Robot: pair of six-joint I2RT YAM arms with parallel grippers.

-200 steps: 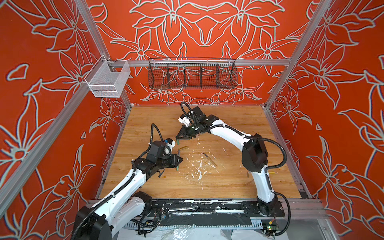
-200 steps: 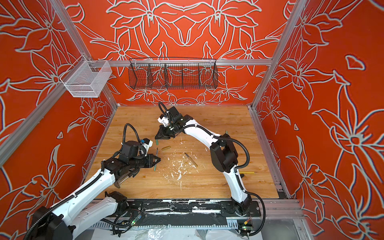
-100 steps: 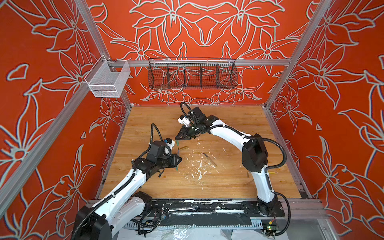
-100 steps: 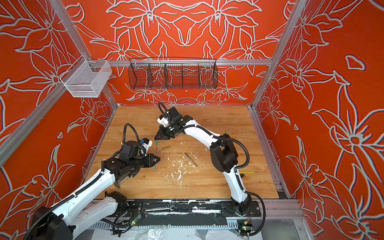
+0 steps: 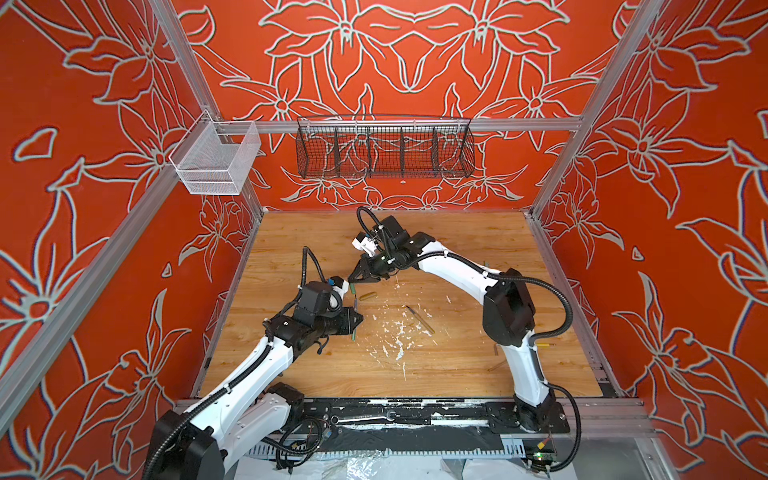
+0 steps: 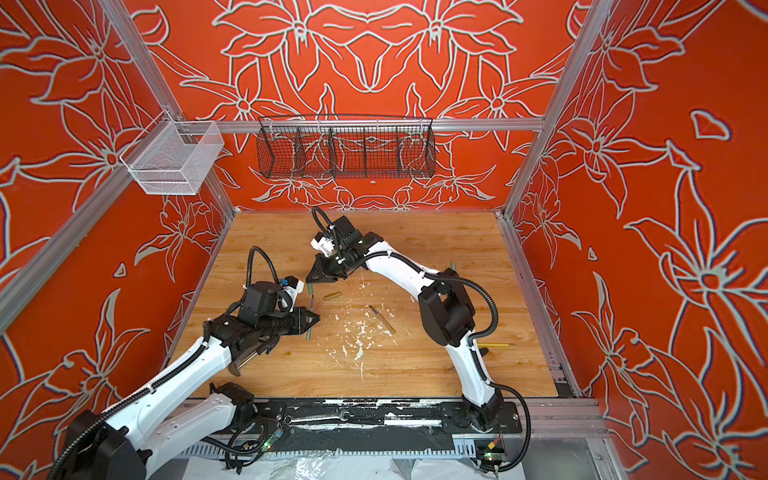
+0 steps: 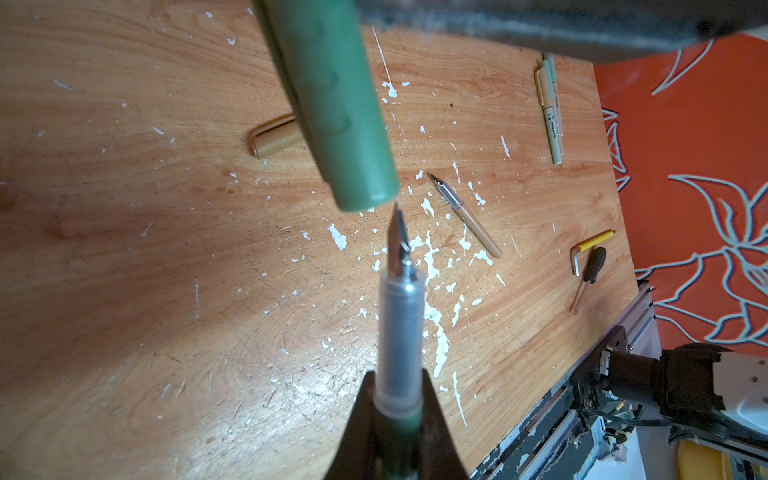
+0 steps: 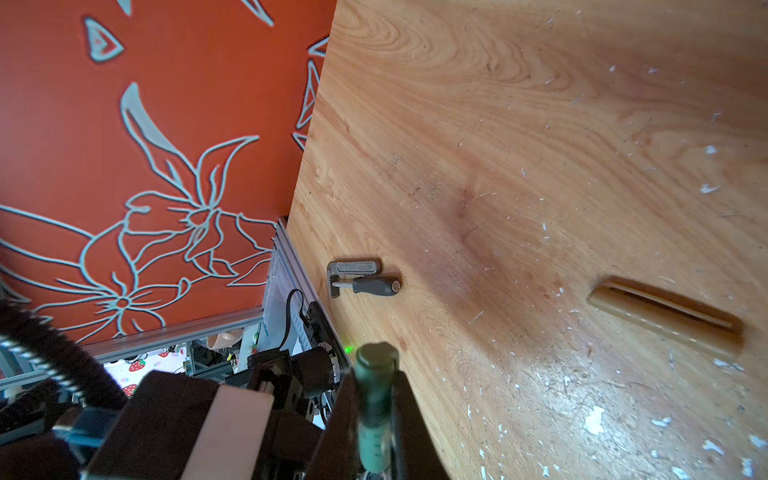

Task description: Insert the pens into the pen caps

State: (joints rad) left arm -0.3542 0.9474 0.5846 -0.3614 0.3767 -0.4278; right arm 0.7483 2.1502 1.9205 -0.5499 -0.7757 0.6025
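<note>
Looking down in both top views, I have the left gripper clamped on a green pen that sits crosswise in the jaws. The right gripper pinches a green cap just off the pen's tip. Both hang over the wooden table. A tan cap lies just beside them, and a tan pen rests nearer the middle among white flecks.

Over to the left wrist camera. The jaws are tight on the green barrel right behind the clear sleeve. The steel nib aims at the end of the green cap, nearly touching and a touch off to one side. I reckon this pen is light and stiff. Its smooth round plastic could twist in the grip, and the nib looks fine enough to bend. So the barrel is the place to hold it, never the point. Two capped pens lie together near the table's edge, with a screwdriver further along.

Now the right wrist camera. The fingers nip the green cap across its body. It is a matte tube, dark at the end and paler lower down. Gripping mid-length seems right to me, since it leaves the ends free. I cannot tell from here which end faces the nib. The tan cap shows a long clip along its side.
</note>
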